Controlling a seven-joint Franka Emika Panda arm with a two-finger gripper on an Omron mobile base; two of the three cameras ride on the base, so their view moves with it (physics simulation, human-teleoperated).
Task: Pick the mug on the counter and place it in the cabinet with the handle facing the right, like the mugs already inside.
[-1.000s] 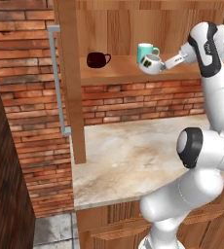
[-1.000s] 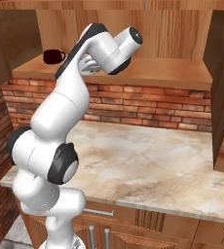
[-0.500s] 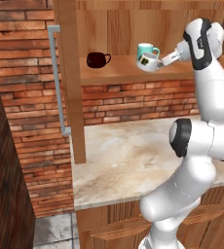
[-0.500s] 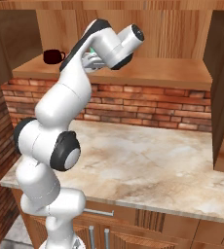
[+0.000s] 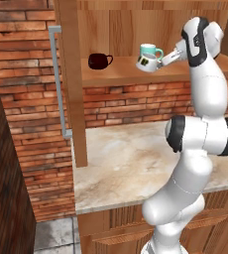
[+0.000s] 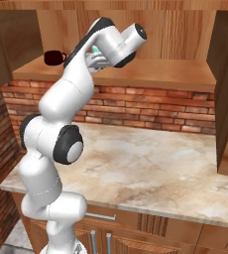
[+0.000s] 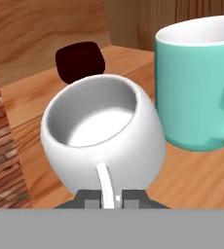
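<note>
Where the left base view looks into the cabinet (image 5: 71, 79), white mug (image 5: 146, 62) held in the air just over the plank shelf, right in front of the teal mug (image 5: 149, 50) and overlapping it in the picture. Tipped off upright, mouth leaning up and to the right, dark square mark facing the camera. Handle side turned right, toward the gripper (image 5: 159, 62), which reaches in from the right and meets the mug at that side. Whether the base touches the shelf, not clear from here. Maroon mug (image 5: 99, 60) well apart to the left on the same shelf, loop handle to its right. Long grey bar handle (image 5: 57, 79) on the open door at left. Beige marbled counter (image 5: 136, 158) below, with brick wall (image 5: 131, 101) behind it.

In the right base view, gripper (image 6: 90, 60) mostly hidden behind the arm's wrist, pale fingers poking out toward the shelf; a sliver of teal (image 6: 94, 50) just above them. Maroon mug (image 6: 52, 57) at the far left of the shelf. White mug itself not made out here.

In the hand view, white mug (image 7: 104, 133) close up, lying well over, open mouth tilted up and toward the camera. Thin white handle (image 7: 103, 186) running straight down into the two dark fingertips (image 7: 109, 199), which sit close together and pinch it between them. Teal mug (image 7: 196, 78) just beside on the right, upright; maroon mug (image 7: 81, 61) farther back on the shelf.
</note>
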